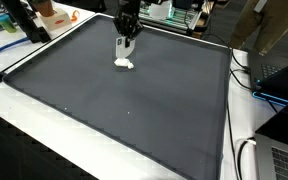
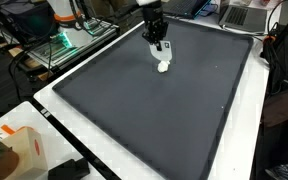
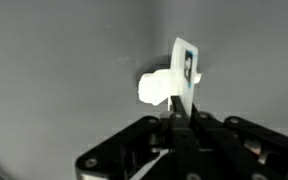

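**White strip (image 3: 187, 70) pinched over a dark mat (image 3: 64, 60)**

Black housing fills the bottom of the wrist view. From it the gripper (image 3: 181, 116) has its two fingers drawn tight together on the lower end of the thin white strip. The strip stands upright above the fingers and carries a small dark patch near its upper end. A white lump (image 3: 156, 88) sits against its side, touching it. Whether the lump and the strip are one piece cannot be told from here. Behind both lies the plain grey surface of the mat.

In both exterior views the gripper (image 1: 127, 45) (image 2: 160, 47) hangs straight down over the far part of the mat (image 1: 134, 110) (image 2: 154, 120), near its far edge and well away from the near corners. The lump (image 1: 125, 64) (image 2: 164, 66) shows as a small white spot just below the fingertips, low against the cloth. At this size it is unclear whether it rests on the mat or hangs just above it. The strip can be picked out in these views too.

The mat covers most of a white table (image 1: 9, 115) (image 2: 84, 132), which shows as a pale border around it. In an exterior view a laptop (image 1: 284, 160) lies at the near corner of the table, beside cables. In an exterior view a tan box (image 2: 19, 150) stands at the near edge.
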Action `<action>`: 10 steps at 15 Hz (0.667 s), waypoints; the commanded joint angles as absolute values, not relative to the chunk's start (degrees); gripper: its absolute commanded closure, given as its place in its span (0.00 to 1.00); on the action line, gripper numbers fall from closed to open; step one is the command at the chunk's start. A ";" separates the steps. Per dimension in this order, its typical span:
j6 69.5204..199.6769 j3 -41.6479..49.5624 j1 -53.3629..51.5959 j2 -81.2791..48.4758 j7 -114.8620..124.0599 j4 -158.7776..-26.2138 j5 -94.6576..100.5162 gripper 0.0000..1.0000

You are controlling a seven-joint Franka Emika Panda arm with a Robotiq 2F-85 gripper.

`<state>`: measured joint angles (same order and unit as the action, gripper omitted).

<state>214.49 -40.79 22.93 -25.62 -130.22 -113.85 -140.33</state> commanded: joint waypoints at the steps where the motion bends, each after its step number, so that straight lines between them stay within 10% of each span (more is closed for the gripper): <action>1: 212.59 -38.81 21.62 -24.90 -131.92 -113.75 -142.36 0.99; 10: 212.60 -36.87 20.55 -27.25 -132.82 -111.70 -142.50 0.99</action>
<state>213.57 -38.20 21.11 -26.05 -130.74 -112.96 -140.74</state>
